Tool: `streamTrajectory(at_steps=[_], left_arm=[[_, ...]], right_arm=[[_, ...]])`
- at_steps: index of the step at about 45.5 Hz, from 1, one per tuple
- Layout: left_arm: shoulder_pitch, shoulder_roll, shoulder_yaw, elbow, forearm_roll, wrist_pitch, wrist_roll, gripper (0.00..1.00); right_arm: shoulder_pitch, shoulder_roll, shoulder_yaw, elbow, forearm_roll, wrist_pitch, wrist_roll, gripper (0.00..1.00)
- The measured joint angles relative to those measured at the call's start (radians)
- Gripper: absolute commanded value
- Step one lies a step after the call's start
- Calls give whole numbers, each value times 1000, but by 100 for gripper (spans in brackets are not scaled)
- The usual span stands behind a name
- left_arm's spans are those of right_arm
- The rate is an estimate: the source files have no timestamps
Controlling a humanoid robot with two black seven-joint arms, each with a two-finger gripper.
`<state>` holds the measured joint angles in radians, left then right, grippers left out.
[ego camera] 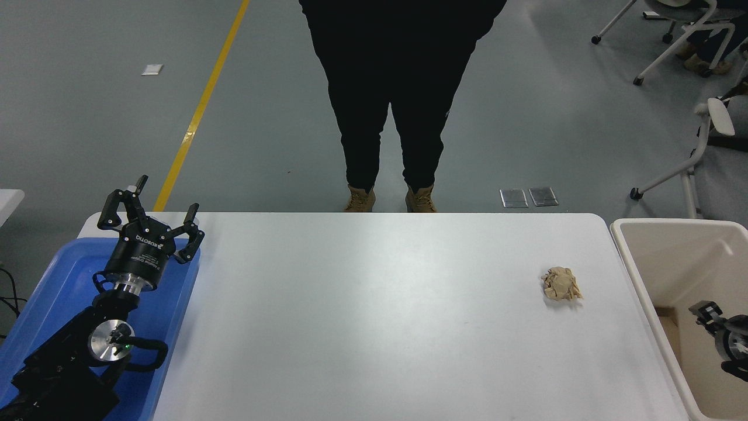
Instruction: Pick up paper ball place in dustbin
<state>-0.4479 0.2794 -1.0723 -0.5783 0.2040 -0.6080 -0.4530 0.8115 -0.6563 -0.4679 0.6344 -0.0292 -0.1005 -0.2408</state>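
The right gripper (704, 311) enters at the right edge of the head view, low in the frame, and we see only its tip and part of the wrist, so we cannot tell whether it is open or closed. It hangs over the interior of the dustbin (634, 275), the cream-beige bin standing just beside the right end of the white table (374, 327). We find the paper ball (561, 284), a crumpled tan wad, lying on the table near its right end, close to the bin's left rim but apart from it. The ball thus sits to the left of the right gripper and slightly farther from the camera, with the bin's rim between them; nothing touches it. The left gripper (153, 219) is parked at the lower left with its fingers spread open and holding nothing, raised above the far end of a shallow blue tray (52, 292) that rests at the table's left edge. The ball lies well apart from this gripper, across most of the table's width. At the far side we note a person (390, 111) in dark trousers and tan boots standing on the grey floor.
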Motion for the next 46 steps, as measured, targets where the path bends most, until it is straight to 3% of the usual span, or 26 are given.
streamTrajectory(at_steps=[46], left_arm=[[0,0,0,0,0,1,1,98]], right_arm=[[16,0,7,-3,1,-1,0,100]])
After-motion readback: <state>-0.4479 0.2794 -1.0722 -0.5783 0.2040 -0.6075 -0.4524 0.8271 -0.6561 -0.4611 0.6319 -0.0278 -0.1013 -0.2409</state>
